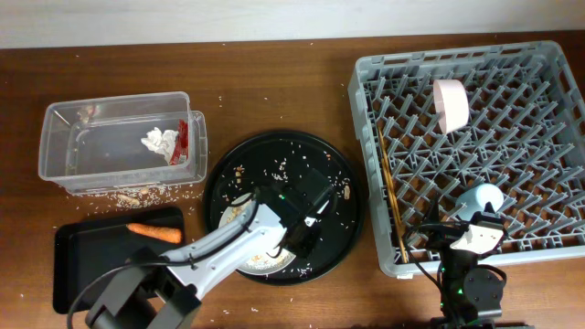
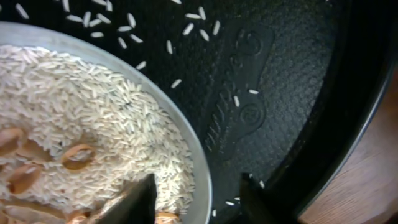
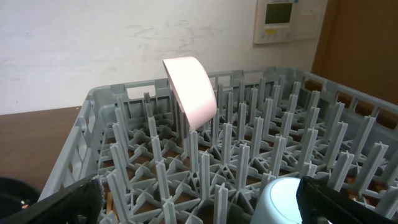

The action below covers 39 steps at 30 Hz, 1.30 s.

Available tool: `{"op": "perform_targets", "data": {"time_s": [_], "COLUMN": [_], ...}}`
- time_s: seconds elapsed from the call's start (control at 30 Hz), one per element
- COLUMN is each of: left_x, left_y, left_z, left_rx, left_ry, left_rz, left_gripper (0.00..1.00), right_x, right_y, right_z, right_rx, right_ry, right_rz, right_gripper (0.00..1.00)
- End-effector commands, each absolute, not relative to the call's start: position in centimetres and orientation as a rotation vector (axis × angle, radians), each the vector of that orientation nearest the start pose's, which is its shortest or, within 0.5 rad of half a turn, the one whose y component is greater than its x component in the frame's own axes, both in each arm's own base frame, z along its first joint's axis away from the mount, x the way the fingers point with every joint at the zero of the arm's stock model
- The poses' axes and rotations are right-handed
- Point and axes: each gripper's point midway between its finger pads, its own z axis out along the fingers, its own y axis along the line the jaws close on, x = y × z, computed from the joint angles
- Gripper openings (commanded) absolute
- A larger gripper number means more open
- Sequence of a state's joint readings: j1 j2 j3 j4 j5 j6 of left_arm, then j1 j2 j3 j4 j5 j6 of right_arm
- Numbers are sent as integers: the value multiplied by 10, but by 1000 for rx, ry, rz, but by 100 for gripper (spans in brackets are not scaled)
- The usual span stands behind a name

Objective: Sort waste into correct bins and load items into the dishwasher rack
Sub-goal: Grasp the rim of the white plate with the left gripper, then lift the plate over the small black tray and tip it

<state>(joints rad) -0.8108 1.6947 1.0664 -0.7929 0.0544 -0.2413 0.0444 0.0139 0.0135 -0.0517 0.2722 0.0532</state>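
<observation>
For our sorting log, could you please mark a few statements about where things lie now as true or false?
1. The pink bowl stands in the dishwasher rack. True.
2. The plate is in the rack too. False: it sits on the round black tray.
3. The carrot piece lies in the flat black tray. True.
4. The tissue lies on the round black tray. False: it is in the clear tub.
</observation>
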Motion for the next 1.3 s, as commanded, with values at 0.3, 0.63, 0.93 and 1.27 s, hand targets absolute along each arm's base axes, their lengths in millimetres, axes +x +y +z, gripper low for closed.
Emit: {"op": "perform_targets", "data": {"time_s": [0.3, 0.63, 0.93, 1.27], "left_x": [203, 235, 282, 265], "left_y": [-231, -234, -237, -189], "left_z": [0, 17, 111, 159], "left_rx": [1088, 1042, 848, 455], "left_ry": [2954, 2869, 2762, 2824], "left_rz": [-10, 127, 327, 524], "left_gripper": [24, 1, 0, 1], "right_x": [242, 242, 242, 242], "right_y": [-37, -37, -37, -37], "right_z": [162, 162, 162, 162], "right_rx": [227, 227, 227, 227], "right_ry": [1610, 1610, 1610, 1610], "right_rz": [-147, -147, -147, -147], "right_gripper": [98, 98, 98, 98]}}
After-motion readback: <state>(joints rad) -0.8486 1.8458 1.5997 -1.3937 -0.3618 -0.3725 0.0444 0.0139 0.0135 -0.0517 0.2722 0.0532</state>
